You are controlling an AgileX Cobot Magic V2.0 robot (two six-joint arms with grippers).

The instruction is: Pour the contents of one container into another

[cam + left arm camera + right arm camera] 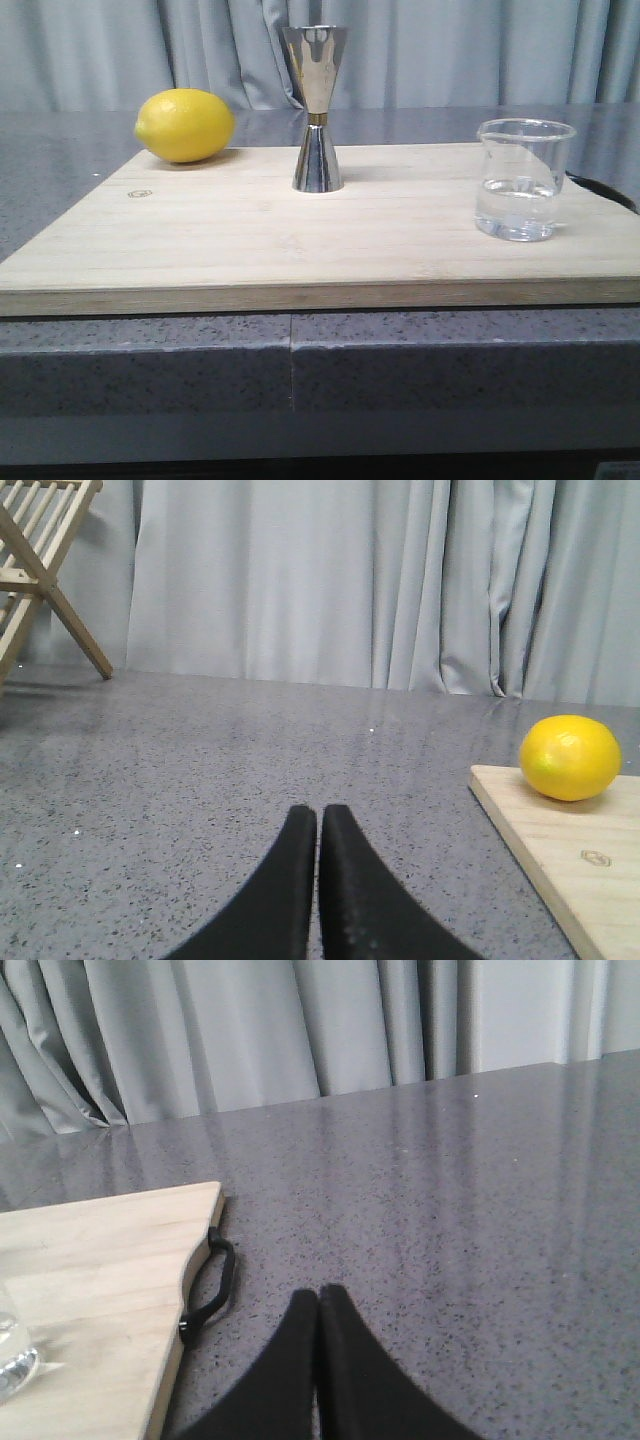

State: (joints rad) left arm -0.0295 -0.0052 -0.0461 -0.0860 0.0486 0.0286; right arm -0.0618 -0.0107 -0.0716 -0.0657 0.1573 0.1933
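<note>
Two grippers, left [318,815] and right [318,1298], sit clenched and empty over the grey counter [150,345]. On the wooden board [250,250], the beaker [523,179] stands right, well apart from the central jigger [317,108]; a lemon [185,125] lies left.

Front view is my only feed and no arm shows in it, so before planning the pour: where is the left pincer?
Observer: The left pincer is shut, low over the grey counter, off the board near the lemon corner.
Operator: And the right one?
Observer: The right pincer is shut too, over the counter beside the board's black handle, near the beaker.
Operator: Anything else out of frame?
Observer: A wooden rack stands on the counter well ahead of the left pincer.
</note>
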